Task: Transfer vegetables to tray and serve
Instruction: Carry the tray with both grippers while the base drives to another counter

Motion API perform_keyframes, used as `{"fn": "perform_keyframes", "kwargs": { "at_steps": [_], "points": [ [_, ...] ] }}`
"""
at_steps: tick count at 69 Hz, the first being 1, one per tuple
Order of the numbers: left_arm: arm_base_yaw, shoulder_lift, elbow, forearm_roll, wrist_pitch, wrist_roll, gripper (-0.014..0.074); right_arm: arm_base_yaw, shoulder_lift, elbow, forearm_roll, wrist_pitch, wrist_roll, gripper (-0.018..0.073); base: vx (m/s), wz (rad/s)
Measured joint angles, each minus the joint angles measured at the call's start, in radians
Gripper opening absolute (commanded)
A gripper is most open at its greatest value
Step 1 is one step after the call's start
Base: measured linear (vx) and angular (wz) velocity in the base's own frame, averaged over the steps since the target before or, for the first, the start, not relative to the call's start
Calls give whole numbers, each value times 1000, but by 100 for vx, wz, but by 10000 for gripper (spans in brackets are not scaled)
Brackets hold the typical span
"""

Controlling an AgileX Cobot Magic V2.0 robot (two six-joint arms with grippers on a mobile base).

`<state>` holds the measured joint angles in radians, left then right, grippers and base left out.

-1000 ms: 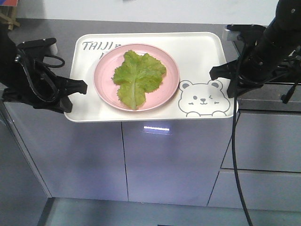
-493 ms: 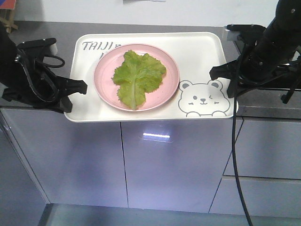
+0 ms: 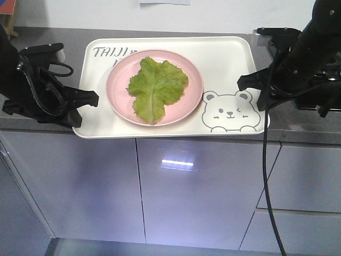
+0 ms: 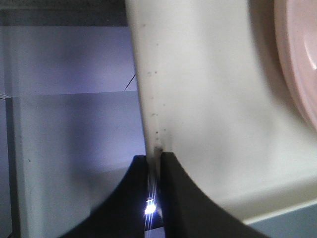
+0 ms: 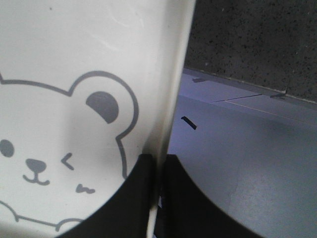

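Note:
The cream tray with the bear drawing hangs level over the counter's front edge. On it sits a round pink plate, and the vegetables, one green lettuce leaf, lie on that plate. My left gripper is shut on the tray's left rim. My right gripper is shut on the tray's right rim, beside the bear. In both wrist views the black fingers pinch the thin rim between them, the left gripper and the right gripper alike.
A dark grey counter runs behind and under the tray. Glossy grey cabinet fronts fill the space below. A black cable hangs from the right arm. A white wall stands at the back.
Both grippers and the tray hold the same place in the view. The counter and cabinets have slid downward behind them, so more countertop shows in front of the wall.

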<state>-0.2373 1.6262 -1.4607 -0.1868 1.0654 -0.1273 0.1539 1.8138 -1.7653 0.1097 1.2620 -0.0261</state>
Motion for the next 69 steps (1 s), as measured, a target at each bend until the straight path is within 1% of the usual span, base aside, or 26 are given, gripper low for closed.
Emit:
{"fn": "perform_keyframes", "kwargs": {
  "at_steps": [69],
  "points": [
    [0,0,0,0,0,0,-8,0,0,0,0,0,0,-4,7,-1]
  ]
}}
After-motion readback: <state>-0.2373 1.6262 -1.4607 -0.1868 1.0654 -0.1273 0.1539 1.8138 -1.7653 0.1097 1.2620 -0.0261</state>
